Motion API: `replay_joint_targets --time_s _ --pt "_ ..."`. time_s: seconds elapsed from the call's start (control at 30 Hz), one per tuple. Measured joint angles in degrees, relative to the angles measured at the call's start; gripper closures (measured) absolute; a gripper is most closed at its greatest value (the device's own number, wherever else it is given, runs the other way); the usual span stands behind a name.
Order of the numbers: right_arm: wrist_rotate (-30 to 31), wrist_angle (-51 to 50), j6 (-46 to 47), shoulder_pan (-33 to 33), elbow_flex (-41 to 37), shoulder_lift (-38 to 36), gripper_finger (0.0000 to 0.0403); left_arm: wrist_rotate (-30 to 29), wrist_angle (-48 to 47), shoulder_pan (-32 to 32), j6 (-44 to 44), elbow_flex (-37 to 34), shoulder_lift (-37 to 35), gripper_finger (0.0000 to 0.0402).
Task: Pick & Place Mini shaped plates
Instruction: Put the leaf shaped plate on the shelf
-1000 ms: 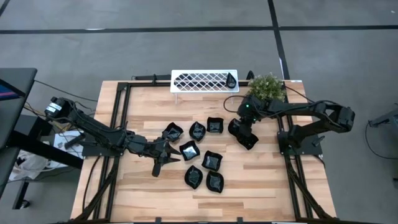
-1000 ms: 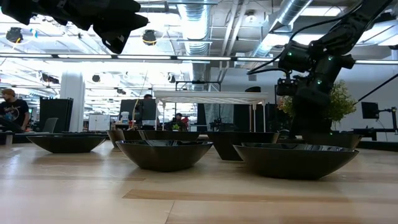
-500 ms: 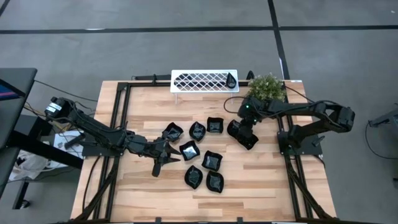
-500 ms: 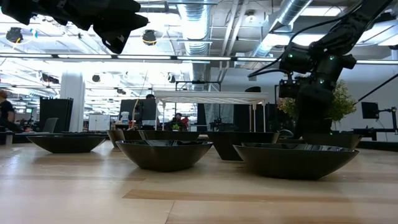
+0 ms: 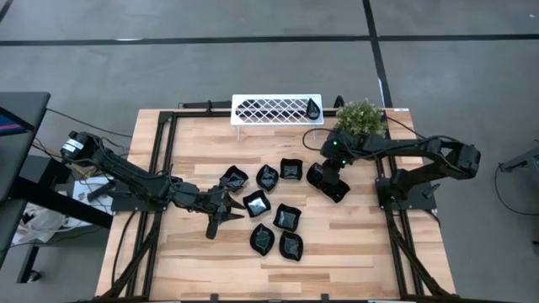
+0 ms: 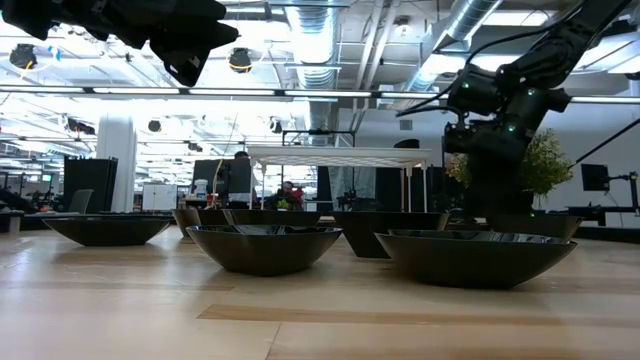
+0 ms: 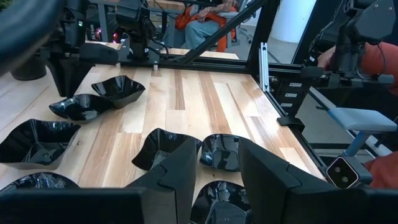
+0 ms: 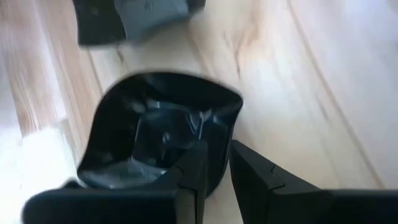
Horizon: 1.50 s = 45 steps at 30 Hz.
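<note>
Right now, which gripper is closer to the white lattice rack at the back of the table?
The right. The right gripper sits just ahead of the white lattice rack's plant-side end, at a black plate. The left gripper is farther forward, among the plates mid-table.

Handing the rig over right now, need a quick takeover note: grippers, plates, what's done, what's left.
Right gripper: low at the table's right, jaws closing over the rim of a black plate; grip not confirmed, plate not lifted.
Left gripper: open, empty, waiting above the wood at the left edge of the plate cluster.
Plates: seven loose mid-table, plus two at the right gripper.
Done: one small dish sits on the white rack.
Left: the other nine.
</note>
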Motion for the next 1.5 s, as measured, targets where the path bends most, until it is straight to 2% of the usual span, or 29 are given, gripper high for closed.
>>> replay_joint_targets --time_s 0.17,0.43,0.6,1.33,1.5 --pt "-0.08 0.38 1.3 0.0 0.0 0.01 0.0322 0.04 0.01 0.0 0.0 0.0 0.0 0.0279" --pt "-0.02 0.45 2.07 1.62 0.0 0.01 0.0244 0.07 0.02 -0.01 0.0 0.0 0.0 0.0279" --pt "0.15 0.81 1.58 3.34 0.0 0.01 0.0218 0.07 0.02 -0.02 0.0 0.0 0.0 0.0279" --pt "1.79 4.92 0.09 3.28 -3.67 0.02 0.0249 0.04 0.0 -0.01 -0.01 0.0 0.0 0.0279" --pt "7.4 5.13 0.07 3.28 -3.65 0.02 0.0237 0.0 0.0 0.0 0.0 0.0 0.0 0.0279"
